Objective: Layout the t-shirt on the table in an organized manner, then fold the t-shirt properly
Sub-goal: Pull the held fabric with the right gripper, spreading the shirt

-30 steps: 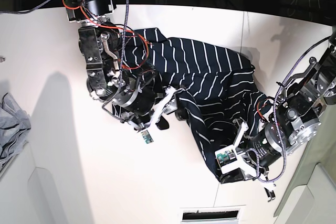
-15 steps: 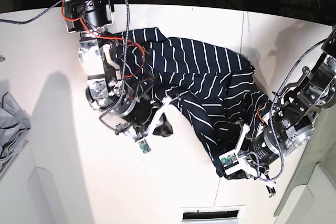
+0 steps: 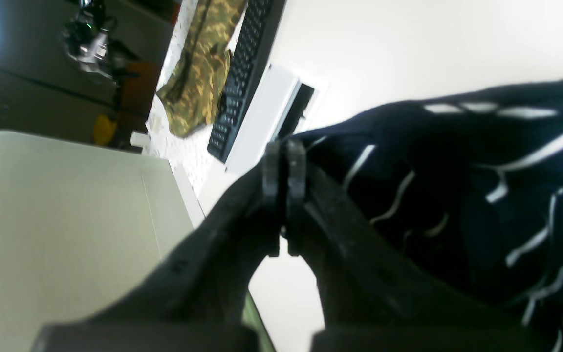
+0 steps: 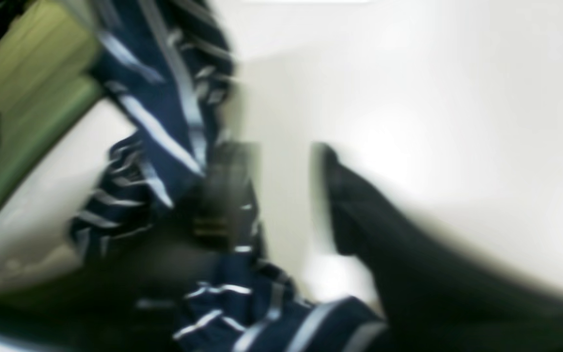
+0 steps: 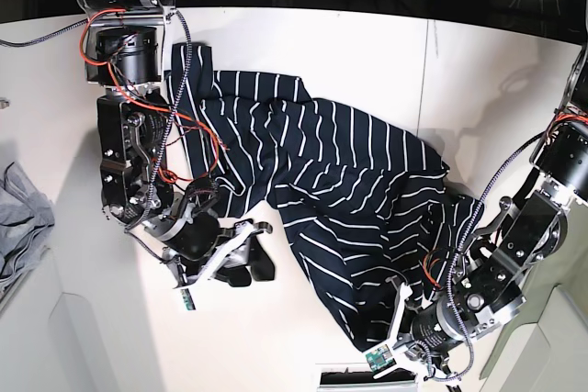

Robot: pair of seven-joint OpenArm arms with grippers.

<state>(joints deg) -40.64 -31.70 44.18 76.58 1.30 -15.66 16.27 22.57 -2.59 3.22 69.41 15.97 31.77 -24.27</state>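
Navy striped fabric, the t-shirt (image 5: 340, 190), lies crumpled across the middle of the table (image 5: 303, 34), its long axis running from about 10 o'clock near the upper left of the base view down to about 5 o'clock at the lower right. The left gripper (image 3: 284, 195) sits at that 5 o'clock end, its fingers pressed together; the shirt's edge bunches right against them, so they look clamped on a thin pinch of hem, though the wrist view does not show cloth between the pads. The right gripper (image 5: 241, 250) hangs at roughly 8 o'clock from the shirt's centre, jaws apart and empty, with fabric just beside one finger (image 4: 223, 190). Judging by this, the right arm must reach toward 2 o'clock to catch the near edge.
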